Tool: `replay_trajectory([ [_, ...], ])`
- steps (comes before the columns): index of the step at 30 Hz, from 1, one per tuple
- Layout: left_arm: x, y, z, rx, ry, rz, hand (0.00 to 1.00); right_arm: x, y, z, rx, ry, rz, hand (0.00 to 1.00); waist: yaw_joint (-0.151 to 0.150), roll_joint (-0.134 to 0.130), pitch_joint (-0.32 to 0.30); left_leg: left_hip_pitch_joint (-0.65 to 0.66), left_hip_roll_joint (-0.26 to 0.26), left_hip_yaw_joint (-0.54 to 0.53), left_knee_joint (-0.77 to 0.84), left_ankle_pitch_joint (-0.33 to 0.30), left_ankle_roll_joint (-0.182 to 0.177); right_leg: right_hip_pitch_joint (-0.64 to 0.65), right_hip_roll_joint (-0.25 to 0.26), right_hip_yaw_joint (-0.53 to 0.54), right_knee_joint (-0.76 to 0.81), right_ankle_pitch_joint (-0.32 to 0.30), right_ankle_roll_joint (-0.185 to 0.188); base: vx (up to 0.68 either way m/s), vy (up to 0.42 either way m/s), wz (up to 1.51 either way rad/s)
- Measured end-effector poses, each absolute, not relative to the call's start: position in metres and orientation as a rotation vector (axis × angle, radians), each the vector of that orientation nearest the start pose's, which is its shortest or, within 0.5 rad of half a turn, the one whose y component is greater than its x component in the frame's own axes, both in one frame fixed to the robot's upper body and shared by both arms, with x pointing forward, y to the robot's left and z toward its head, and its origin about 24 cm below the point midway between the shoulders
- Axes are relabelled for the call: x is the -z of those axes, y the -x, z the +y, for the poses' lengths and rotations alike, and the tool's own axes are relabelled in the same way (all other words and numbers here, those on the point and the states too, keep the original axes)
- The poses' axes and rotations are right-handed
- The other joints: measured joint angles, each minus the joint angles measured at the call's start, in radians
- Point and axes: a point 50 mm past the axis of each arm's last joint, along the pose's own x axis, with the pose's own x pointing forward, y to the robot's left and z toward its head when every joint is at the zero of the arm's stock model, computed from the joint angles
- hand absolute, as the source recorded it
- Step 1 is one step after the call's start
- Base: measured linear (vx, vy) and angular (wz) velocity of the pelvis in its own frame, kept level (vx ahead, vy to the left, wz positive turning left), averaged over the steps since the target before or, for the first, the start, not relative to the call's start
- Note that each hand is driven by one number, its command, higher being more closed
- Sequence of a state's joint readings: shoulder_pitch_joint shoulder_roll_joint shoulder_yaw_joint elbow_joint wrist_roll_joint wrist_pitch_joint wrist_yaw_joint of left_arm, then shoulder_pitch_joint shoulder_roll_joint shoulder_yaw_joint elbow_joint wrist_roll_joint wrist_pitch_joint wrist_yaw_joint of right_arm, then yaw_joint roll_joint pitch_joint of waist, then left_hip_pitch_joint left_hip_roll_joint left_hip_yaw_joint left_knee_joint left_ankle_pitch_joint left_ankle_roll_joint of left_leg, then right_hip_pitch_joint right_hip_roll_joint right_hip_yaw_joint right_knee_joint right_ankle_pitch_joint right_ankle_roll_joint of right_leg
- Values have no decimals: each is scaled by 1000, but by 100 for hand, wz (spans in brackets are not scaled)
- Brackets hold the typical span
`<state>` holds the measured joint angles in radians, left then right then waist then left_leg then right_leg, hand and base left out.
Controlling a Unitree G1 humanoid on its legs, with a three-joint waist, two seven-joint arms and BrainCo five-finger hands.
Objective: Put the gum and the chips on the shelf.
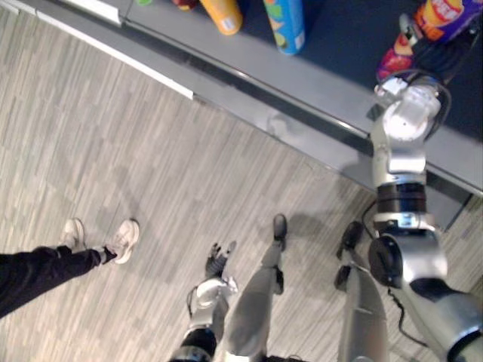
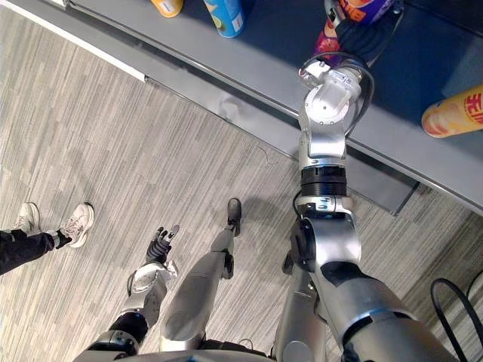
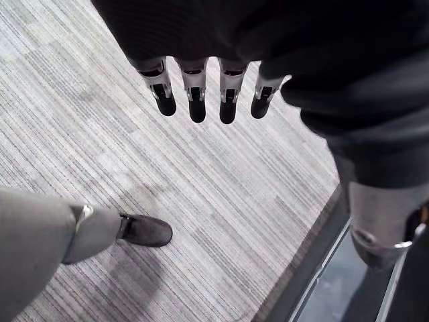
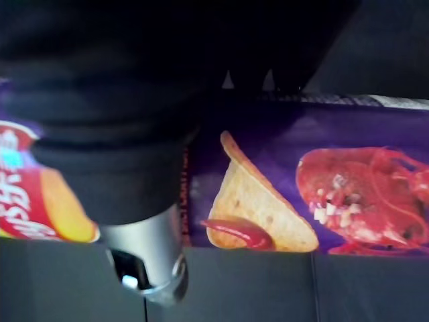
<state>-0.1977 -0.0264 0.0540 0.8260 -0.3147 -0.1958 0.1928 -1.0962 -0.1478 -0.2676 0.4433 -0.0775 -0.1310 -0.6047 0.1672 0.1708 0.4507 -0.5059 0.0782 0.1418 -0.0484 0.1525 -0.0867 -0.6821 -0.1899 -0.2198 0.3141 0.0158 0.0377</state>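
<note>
While my right arm reaches out to the shelf (image 1: 332, 41), my right hand (image 2: 356, 38) is closed round the purple chips can (image 4: 348, 168), with the thumb (image 4: 144, 258) curled against its side. The can is upright in my hand. An orange can (image 1: 224, 13) and a blue can (image 1: 285, 23) sit further left on the same shelf. My left hand (image 1: 217, 260) hangs low over the floor (image 1: 113, 136), its fingers (image 3: 196, 100) straight and slightly spread. A person's pale shoes (image 1: 121, 240) are on the floor to my left.

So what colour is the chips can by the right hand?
Purple chips can; clearest in right wrist view.
</note>
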Motion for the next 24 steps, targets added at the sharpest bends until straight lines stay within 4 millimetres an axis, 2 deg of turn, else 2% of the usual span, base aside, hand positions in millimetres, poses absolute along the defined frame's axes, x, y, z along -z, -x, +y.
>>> replay_trajectory([
  [6, 69, -250, 152, -337, 341, 431, 0, -307, -358, -168, 580, -161, -799, 100, -1, 0, 0, -39, 22, 74, 32, -3, 3, -49, -16, -4, 57, -29, -6, -4, -37, 7],
  [12, 70, -250, 154, -367, 381, 428, 0, -305, -359, -163, 576, -168, -792, 100, -3, -1, 1, -67, 25, 72, 54, -5, 4, -68, -22, -17, 73, -33, -9, 4, -15, 5],
  [17, 69, -250, 155, -374, 385, 425, 0, -310, -358, -148, 521, -137, -814, 100, -3, -5, 0, -105, 27, 82, 72, -4, 5, -111, -35, -24, 108, -50, -11, -14, -21, 7],
  [24, 69, -250, 155, -376, 388, 423, 0, -309, -358, -147, 517, -135, -811, 100, -4, -15, 0, -118, 36, 93, 76, 0, 8, -117, -36, -38, 110, -50, -11, -2, -8, 3],
])
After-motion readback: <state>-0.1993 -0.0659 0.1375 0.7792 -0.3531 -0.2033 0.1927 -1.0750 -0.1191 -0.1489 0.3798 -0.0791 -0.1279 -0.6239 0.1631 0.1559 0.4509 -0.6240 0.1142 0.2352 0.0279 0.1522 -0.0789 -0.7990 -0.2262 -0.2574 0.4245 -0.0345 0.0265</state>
